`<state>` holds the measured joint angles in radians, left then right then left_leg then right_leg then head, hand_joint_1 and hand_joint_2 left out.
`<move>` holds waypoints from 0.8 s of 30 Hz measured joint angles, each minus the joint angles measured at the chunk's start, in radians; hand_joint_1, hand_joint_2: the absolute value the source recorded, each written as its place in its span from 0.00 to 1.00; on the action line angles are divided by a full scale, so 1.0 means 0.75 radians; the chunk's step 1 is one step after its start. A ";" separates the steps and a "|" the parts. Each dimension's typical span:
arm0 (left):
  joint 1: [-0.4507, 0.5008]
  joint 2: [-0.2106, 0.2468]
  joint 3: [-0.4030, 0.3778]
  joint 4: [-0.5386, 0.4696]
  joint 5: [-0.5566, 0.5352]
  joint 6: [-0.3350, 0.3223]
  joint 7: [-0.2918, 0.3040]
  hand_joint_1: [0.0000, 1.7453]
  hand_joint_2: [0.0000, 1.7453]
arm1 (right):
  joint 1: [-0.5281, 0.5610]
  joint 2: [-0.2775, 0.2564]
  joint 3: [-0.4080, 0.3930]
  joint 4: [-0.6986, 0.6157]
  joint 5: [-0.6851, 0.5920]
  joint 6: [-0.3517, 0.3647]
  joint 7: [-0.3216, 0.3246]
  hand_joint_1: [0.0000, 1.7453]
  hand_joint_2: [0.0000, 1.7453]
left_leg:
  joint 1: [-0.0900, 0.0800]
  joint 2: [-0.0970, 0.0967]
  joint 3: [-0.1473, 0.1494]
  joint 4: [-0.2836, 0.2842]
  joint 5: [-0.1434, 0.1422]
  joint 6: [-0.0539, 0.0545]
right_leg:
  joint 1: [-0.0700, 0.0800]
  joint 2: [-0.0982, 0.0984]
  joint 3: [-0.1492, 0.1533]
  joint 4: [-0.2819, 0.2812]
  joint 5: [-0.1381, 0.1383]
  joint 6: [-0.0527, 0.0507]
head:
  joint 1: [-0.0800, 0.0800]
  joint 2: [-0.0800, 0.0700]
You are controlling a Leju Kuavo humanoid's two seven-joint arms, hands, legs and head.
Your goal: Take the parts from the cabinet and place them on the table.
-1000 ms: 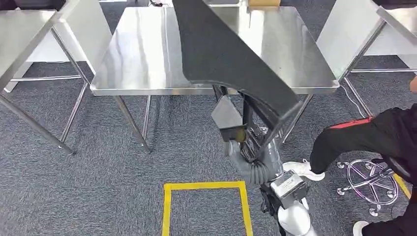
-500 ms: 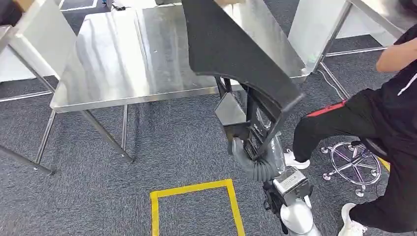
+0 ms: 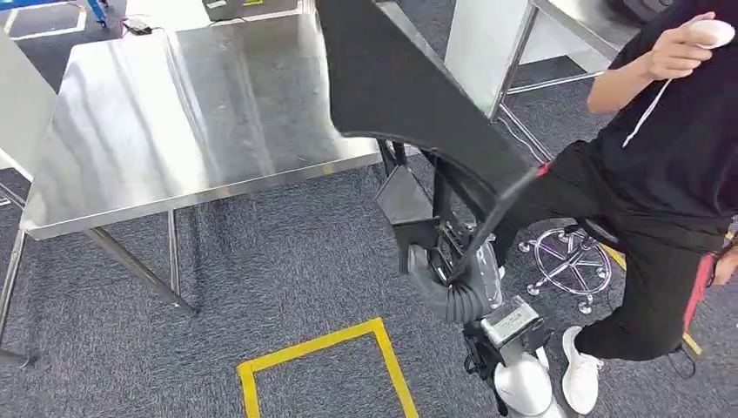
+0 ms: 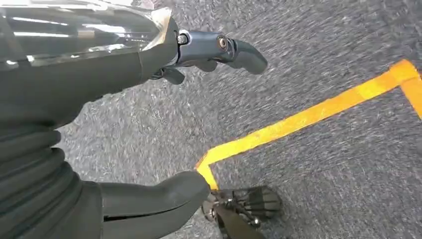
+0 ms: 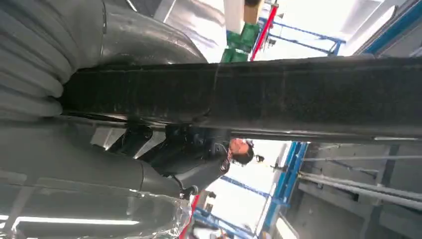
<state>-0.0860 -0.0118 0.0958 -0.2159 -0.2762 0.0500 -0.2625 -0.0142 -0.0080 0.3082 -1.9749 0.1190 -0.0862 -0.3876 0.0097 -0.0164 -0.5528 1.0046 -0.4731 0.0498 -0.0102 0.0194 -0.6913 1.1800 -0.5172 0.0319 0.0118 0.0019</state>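
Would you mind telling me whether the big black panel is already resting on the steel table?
Not yet. The black panel is held up by the right hand, tilted, with its lower edge off the steel table.

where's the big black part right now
In the head view the black part is held up by the right hand, its upper end over the steel table's right edge, beside a person.

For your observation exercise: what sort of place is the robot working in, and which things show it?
Probably an industrial test hall or workshop: bare steel table, grey carpet with yellow floor tape, blue steel framing.
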 joint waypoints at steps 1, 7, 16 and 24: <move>0.000 -0.001 0.001 0.000 0.000 -0.001 0.001 0.00 1.00 | 0.000 -0.001 0.000 0.001 -0.001 0.000 0.000 1.00 1.00 | -0.002 0.013 -0.001 0.000 -0.002 0.001 | -0.001 -0.008 -0.051 0.100 -0.038 0.000 | 0.000 0.000; 0.000 -0.005 0.002 0.000 0.000 -0.003 0.001 0.00 1.00 | -0.001 -0.006 0.001 0.009 -0.001 0.000 0.000 1.00 1.00 | -0.003 0.044 0.010 0.003 -0.013 -0.015 | -0.010 -0.045 0.131 -0.222 0.085 0.048 | 0.001 0.000; -0.001 -0.002 0.008 0.000 0.000 0.002 0.000 0.00 1.00 | -0.003 -0.007 0.003 0.011 0.001 0.000 -0.001 1.00 1.00 | -0.009 0.047 0.015 -0.001 -0.020 -0.013 | -0.003 -0.032 0.141 -0.231 0.097 0.013 | -0.003 0.000; 0.000 -0.002 0.008 0.000 -0.006 -0.003 0.020 0.00 1.00 | -0.002 -0.010 0.003 0.011 0.000 -0.001 -0.003 1.00 1.00 | -0.008 0.047 0.015 -0.005 -0.017 -0.039 | 0.000 -0.032 0.139 -0.229 0.098 0.006 | -0.003 0.000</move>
<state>-0.0863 -0.0134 0.1015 -0.2159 -0.2808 0.0477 -0.2472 -0.0161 -0.0156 0.3105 -1.9665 0.1190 -0.0870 -0.3895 0.0034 0.0188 -0.5419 1.0006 -0.4856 0.0209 -0.0103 -0.0043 -0.5870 1.0083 -0.4436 0.0367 0.0099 0.0019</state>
